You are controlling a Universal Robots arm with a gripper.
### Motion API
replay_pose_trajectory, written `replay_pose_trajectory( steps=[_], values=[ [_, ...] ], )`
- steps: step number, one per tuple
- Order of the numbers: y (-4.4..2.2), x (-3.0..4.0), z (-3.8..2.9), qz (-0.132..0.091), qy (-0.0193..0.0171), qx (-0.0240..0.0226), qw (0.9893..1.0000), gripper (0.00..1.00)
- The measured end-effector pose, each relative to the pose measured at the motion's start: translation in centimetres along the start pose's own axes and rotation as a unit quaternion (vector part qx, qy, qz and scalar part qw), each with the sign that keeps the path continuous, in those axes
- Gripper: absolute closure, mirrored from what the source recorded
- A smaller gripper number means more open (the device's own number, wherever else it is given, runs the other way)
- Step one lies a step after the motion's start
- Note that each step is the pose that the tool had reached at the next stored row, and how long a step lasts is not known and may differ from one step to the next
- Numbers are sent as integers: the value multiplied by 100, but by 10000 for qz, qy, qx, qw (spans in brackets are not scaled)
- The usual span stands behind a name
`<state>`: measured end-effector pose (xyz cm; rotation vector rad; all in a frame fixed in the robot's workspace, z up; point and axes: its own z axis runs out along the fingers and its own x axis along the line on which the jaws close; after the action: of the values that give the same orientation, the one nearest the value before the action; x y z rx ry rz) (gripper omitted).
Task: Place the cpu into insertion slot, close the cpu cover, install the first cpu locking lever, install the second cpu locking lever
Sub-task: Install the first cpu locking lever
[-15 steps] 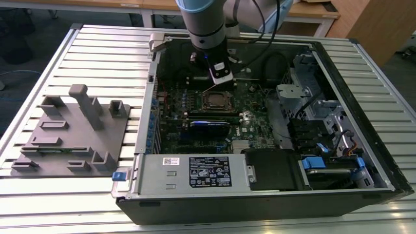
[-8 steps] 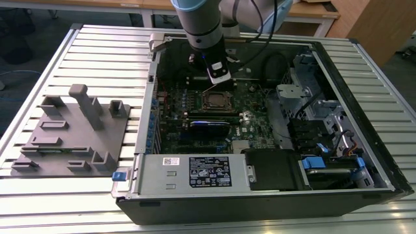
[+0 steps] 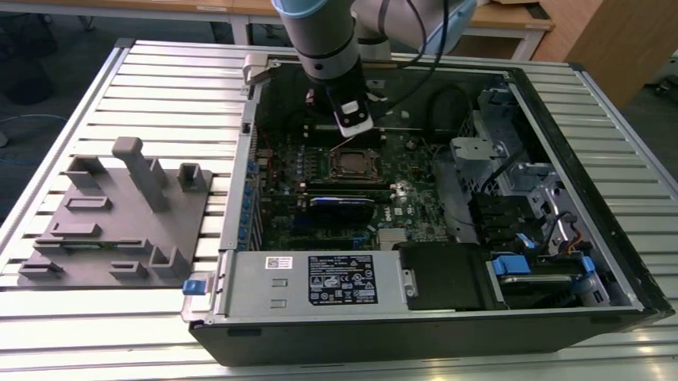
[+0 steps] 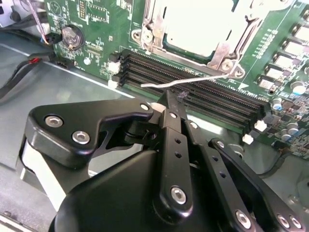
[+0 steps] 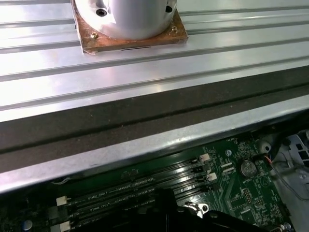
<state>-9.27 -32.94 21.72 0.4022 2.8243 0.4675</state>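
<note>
The cpu (image 4: pixel 198 24) lies pale and flat in the insertion slot (image 3: pixel 350 163) on the green board. The cpu cover (image 4: pixel 219 50) rests down around it as a metal frame. A thin silver locking lever (image 4: pixel 193 81) sticks out unlatched over the black memory slots (image 4: pixel 207 96). In the second wrist view my gripper (image 4: pixel 169 96) has its black fingers converged to one tip just under that lever; contact is unclear. In the exterior view the gripper (image 3: pixel 352 131) hangs inside the open case just behind the slot.
The power supply box (image 3: pixel 317 279) with a white label fills the case's front. A grey fixture block (image 3: pixel 117 222) stands on the slatted table at the exterior view's left. Drive bays with blue tabs (image 3: pixel 529 266) and cables (image 3: pixel 445 103) crowd the exterior view's right. A coin battery (image 4: pixel 71 36) sits on the board.
</note>
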Motion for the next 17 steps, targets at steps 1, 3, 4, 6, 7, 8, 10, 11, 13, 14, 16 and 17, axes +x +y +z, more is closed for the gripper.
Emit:
replay_pose_trajectory(
  steps=[1,3,4,6,7,8,10,11,13,14,16,17],
  values=[
    [-3,5,-2,-3,-21,16,10000,90],
    [-8,13,-4,-4,-60,46,10000,90],
    [-10,16,-4,-1,-78,65,9999,90],
    [-13,21,-3,12,-109,105,9999,90],
    [-15,22,0,27,-119,115,9999,90],
    [-19,23,5,52,-129,123,9998,90],
    [-28,25,18,113,-152,137,9997,90],
    [-33,26,25,148,-165,146,9996,90],
    [-40,28,37,219,-191,162,9994,90],
    [-41,28,39,240,-199,168,9994,90],
    [-41,28,39,246,-201,169,9994,90],
    [-41,28,39,248,-201,169,9993,90]
  ],
)
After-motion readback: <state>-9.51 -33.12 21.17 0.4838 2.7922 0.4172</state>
